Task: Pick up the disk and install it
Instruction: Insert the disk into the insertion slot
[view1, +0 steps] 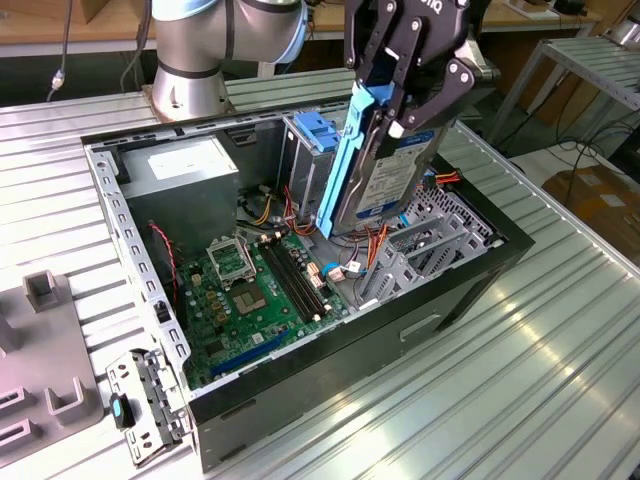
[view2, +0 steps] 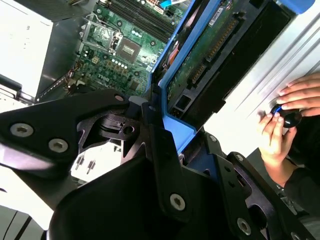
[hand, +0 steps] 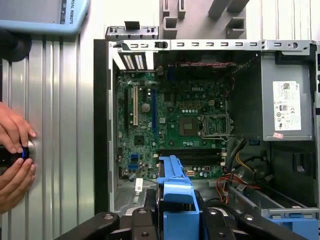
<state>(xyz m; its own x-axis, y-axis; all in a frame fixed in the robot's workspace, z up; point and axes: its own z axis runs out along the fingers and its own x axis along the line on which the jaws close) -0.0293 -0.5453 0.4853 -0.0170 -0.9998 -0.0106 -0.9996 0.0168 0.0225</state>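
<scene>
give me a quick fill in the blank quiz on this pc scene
1. The gripper has its jaws ____ on the disk.
2. The plastic rail frame clipped around the disk is ____ in colour.
3. The disk hangs over the open computer case, which holds a ____ motherboard.
4. The sticker on the grey power supply is ____.

Missing words: shut; blue; green; white

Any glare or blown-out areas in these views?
Exterior view: glare streaks on the ribbed table. Second wrist view: power supply sticker and table wash out white; the tool, shut on the disk, reads near-black. First wrist view: even light on the motherboard, deep shadow beside the power supply.
</scene>
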